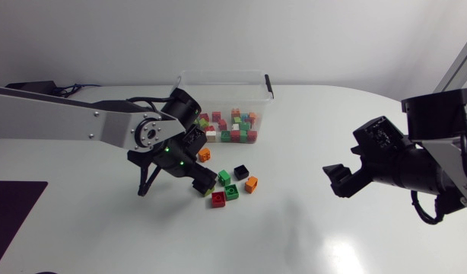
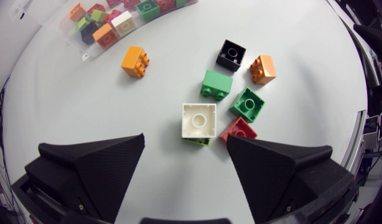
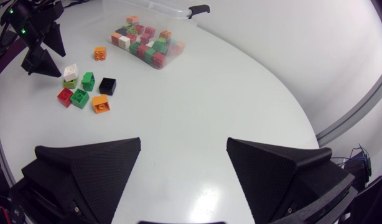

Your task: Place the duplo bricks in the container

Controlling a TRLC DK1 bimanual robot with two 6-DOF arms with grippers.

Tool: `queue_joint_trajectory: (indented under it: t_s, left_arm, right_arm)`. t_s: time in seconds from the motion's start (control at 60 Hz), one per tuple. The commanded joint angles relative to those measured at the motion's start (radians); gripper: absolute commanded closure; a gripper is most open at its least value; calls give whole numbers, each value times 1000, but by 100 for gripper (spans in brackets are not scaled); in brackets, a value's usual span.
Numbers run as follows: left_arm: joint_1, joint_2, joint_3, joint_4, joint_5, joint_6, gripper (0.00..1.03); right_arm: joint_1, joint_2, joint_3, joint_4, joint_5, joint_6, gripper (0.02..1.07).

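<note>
Head view: the left gripper hangs low in front of the container, over the loose bricks lying just outside it, likely lining up a pick. Left wrist view: its fingers stand apart, with a white brick just ahead between them, untouched. Right wrist view: the right gripper hangs well away from the container, fingers spread and holding nothing, probably to keep clear.
</note>
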Motion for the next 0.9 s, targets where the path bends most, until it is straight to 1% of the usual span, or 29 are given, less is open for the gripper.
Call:
queue_joint_trajectory:
  t_s: [0.0,0.067,0.1,0.167,0.217,0.233,0.25,0.317,0.4,0.433,0.45,0.5,0.817,0.883]
  left_arm:
    - [-3,44,38,13,6,5,18]
    - [-5,58,45,14,6,6,18]
    - [-11,69,48,19,6,9,21]
    - [-14,78,50,33,6,14,24]
    - [-14,84,52,42,6,20,31]
    - [-14,84,52,43,6,20,32]
    - [-14,86,52,51,6,20,36]
    - [-14,86,52,60,7,26,46]
    - [-12,86,50,65,15,28,54]
    - [-11,87,50,65,21,28,54]
    - [-9,90,50,65,27,28,57]
    - [-5,98,53,65,38,28,59]
    - [-11,130,62,65,47,28,59]
    - [-15,132,62,66,47,28,60]
  right_arm:
    - [17,37,28,-20,-16,-30,7]
    - [31,50,31,-21,-24,-30,7]
    - [39,61,33,-21,-24,-30,7]
    - [52,80,38,-21,-24,-30,7]
    - [65,90,42,-20,-26,-30,7]
    - [69,92,42,-18,-26,-29,7]
    - [72,93,44,-17,-26,-29,7]
    - [85,98,47,-14,-24,-29,7]
    - [97,104,53,-12,-18,-27,7]
    - [100,110,56,-12,-18,-27,7]
    - [103,112,57,-12,-16,-27,7]
    - [105,116,62,-12,-15,-27,8]
    - [118,129,56,-11,-13,-24,9]
    - [121,130,53,-9,-13,-23,9]
